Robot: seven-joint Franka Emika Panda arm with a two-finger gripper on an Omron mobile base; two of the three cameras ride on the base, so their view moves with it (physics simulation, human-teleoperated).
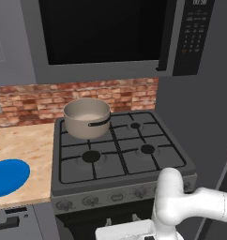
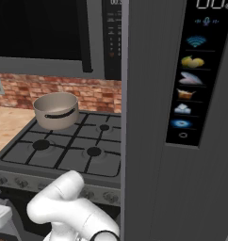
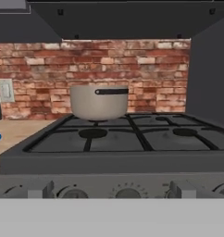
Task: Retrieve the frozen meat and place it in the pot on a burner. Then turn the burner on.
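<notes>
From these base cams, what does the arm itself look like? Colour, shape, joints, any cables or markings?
The arm is glossy white, built of thick rounded tubular links with bulbous elbows. In the right base view, the arm shows a dark ring at a joint near the bottom edge. No cables or markings are visible on it. It is rendered and smooth, without texture.

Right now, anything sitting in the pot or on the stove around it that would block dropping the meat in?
Nothing visible. The pot stands open-topped on the stove's back-left burner, and its inside looks empty from the left base view. The other three burners are bare. The meat itself is not visible.
</notes>
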